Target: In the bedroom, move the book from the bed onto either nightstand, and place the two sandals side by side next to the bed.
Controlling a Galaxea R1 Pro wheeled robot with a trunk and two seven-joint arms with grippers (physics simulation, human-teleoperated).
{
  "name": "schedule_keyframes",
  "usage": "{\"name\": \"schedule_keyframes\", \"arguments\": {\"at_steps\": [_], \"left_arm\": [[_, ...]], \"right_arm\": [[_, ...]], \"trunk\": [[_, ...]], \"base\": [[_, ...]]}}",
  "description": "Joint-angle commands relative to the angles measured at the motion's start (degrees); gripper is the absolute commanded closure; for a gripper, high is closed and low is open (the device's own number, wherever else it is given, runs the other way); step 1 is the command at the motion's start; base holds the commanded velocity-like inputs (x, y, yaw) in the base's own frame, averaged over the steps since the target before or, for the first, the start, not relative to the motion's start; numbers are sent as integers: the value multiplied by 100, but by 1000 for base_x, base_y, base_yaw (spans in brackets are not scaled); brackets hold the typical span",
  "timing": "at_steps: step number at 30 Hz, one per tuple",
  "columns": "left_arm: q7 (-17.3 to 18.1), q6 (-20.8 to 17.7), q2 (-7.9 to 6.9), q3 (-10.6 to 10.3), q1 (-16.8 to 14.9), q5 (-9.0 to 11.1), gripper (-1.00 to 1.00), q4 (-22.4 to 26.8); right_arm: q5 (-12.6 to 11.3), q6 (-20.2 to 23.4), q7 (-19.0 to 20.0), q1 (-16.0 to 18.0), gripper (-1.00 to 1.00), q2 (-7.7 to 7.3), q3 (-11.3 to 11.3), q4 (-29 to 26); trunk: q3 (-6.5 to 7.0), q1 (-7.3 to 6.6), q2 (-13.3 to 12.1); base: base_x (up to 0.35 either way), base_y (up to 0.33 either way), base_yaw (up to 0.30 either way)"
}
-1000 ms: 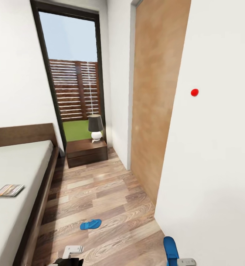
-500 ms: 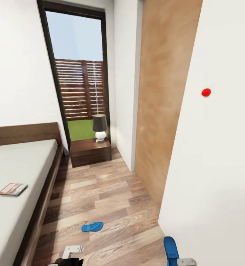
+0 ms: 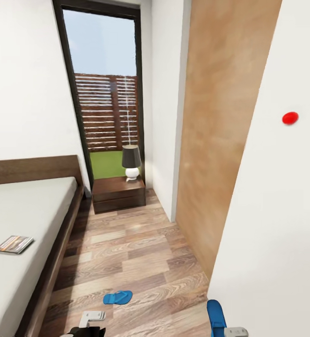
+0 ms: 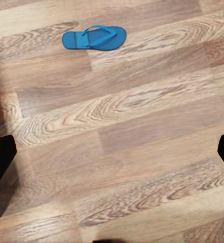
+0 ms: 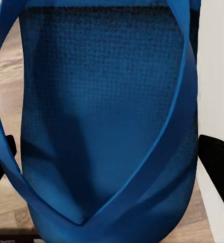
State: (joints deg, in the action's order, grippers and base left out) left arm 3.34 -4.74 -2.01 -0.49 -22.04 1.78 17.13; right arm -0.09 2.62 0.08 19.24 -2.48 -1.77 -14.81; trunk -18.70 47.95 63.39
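The book [image 3: 14, 244] lies flat on the grey mattress of the bed [image 3: 38, 206] at the left. A nightstand [image 3: 118, 193] stands past the bed under the window, with a lamp on it. One blue sandal [image 3: 118, 296] [image 4: 94, 38] lies on the wood floor beside the bed frame. My left gripper [image 3: 91, 319] [image 4: 113, 154] hovers over bare floor short of it, open and holding nothing. My right gripper [image 3: 233, 331] [image 5: 109, 162] is shut on the other sandal [image 3: 215, 316] [image 5: 102, 91], held close to the white wall at the right.
A grey-shaded lamp [image 3: 131, 162] occupies the nightstand's top. A white wall [image 3: 276, 210] with a red dot [image 3: 290, 118] and a wooden door panel [image 3: 215, 140] bound the right side. A strip of wood floor [image 3: 136, 248] runs between bed and wall.
The whole head view has shifted as the camera moved forward and turned; door and red dot slid right. Both grippers keep their places in the view, the right still holding its sandal.
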Motion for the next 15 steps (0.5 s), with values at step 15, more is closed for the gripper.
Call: {"name": "schedule_keyframes", "arguments": {"at_steps": [15], "left_arm": [[17,-36,-1,-4,-2,21,-100,14]], "right_arm": [[0,28,1,0,100,-11,-17,-12]], "trunk": [[-78,2,4]], "base": [[123,-24,166]]}}
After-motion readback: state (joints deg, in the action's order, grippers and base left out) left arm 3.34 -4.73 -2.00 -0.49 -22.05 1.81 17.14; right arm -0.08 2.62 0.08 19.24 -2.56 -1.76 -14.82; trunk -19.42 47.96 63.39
